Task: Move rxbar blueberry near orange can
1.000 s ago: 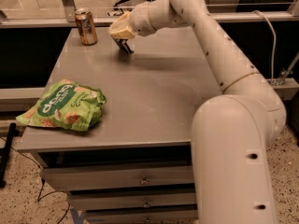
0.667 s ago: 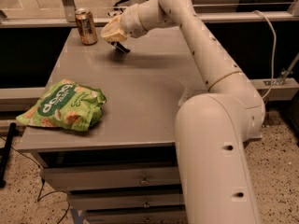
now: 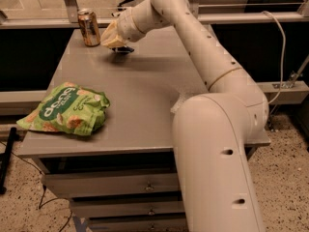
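Where the grey table [image 3: 145,100] reaches its far left corner, the gripper [image 3: 117,40] sits low over the surface, its cream casing angled down and to the left. The arm [image 3: 193,47] comes in from the near right: a thick base link fills the near right of the scene, and a thinner link slants up and away to the far left, ending at the gripper.

The bar [image 3: 125,49] shows only as a small dark sliver with a blue glint, poking out from under the right lower edge of the casing. It is right at the gripper's tip and close over or on the tabletop, with a shadow beneath it. The casing hides the grip, so though the gripper is shut, I cannot tell whether it has hold of the bar.

The can [image 3: 89,27] stands upright at the far left edge of the table, just left of the gripper and near the bar, with a narrow gap of bare table between can and casing.

A green bag [image 3: 65,108] lies flat at the near left, partly overhanging the left edge, well apart from can and bar. Drawers [image 3: 120,185] sit under the tabletop, and a pale cable [image 3: 282,47] hangs at the far right.
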Controlling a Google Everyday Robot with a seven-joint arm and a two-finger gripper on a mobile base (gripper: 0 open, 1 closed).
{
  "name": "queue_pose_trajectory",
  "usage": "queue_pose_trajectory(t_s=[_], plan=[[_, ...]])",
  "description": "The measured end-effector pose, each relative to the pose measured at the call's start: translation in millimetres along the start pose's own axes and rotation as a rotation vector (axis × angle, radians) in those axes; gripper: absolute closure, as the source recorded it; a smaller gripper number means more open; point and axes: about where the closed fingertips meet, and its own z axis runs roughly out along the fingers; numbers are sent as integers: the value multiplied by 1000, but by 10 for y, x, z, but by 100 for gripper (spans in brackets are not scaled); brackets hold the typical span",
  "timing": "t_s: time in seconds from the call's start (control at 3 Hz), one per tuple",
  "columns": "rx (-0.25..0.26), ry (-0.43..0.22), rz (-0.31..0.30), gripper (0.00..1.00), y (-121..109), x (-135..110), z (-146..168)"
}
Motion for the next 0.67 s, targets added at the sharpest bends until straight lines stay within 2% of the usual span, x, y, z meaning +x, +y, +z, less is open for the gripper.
queue_pose_trajectory(t_s=[0.67], plan=[[-49, 56, -134, 100, 25, -9, 178]])
